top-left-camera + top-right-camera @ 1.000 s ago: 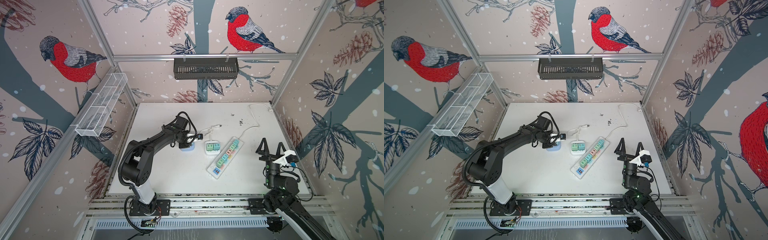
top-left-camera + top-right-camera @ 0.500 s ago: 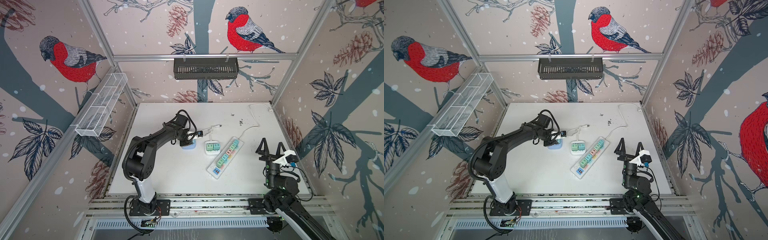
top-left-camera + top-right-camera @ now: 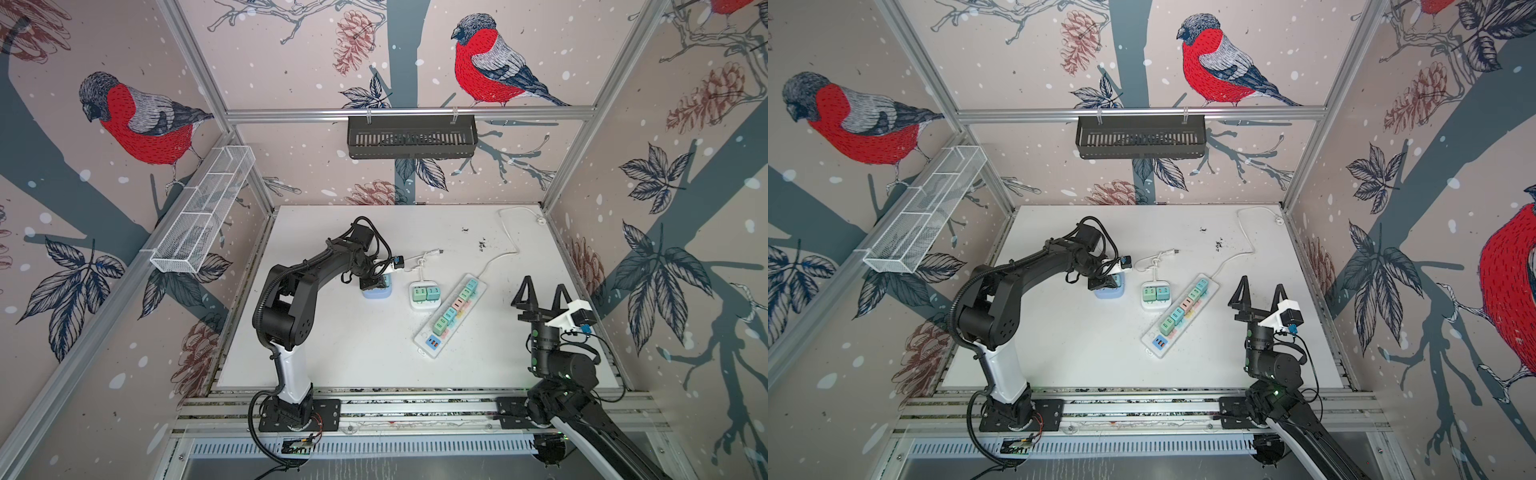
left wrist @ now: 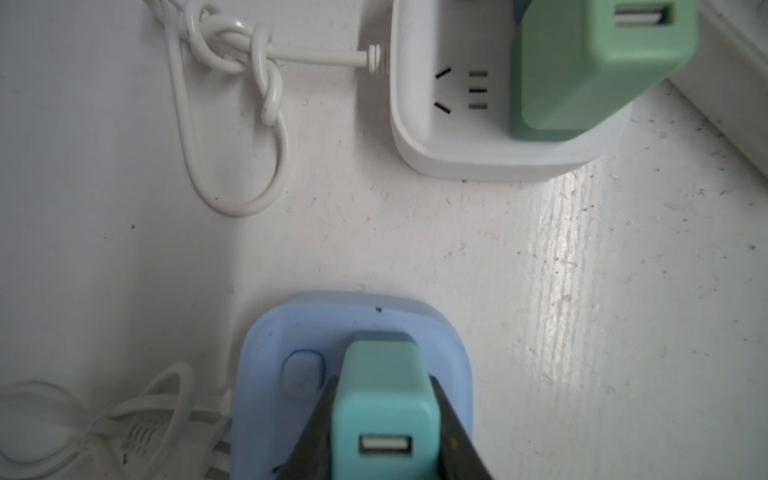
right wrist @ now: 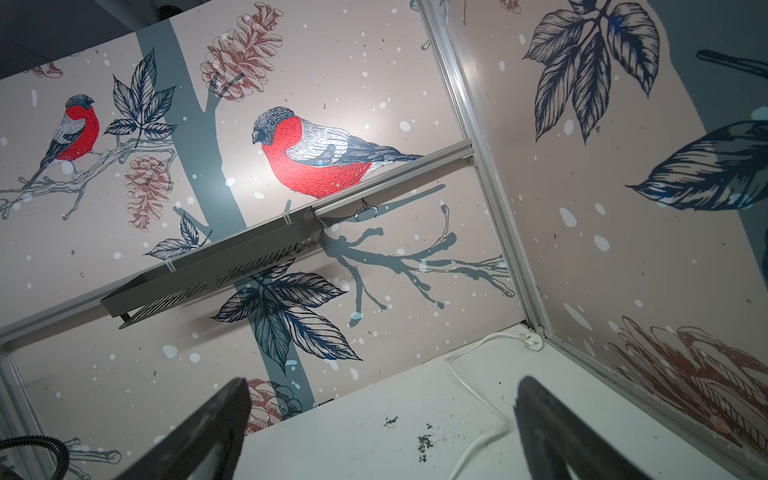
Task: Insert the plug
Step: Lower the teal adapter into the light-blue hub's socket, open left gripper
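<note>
Seating: apparently the step in hand; plug (image 4: 382, 386) upright on the blue socket (image 4: 270, 353), left of the tabletop's (image 3: 353, 353) middle.
Left gripper (image 3: 374, 284): clamped on the plug's sides.
Right gripper (image 3: 542, 293): wide apart, empty, near the right edge.
Next: probably a straight push down, then release.

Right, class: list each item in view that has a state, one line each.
Left gripper: shut on teal plug.
Teal plug: upright on blue socket block; full seating unclear.
White socket block: one green plug and one teal plug in, one socket free.
Power strip: row of plugs inserted.
Right gripper: open, empty.
</note>
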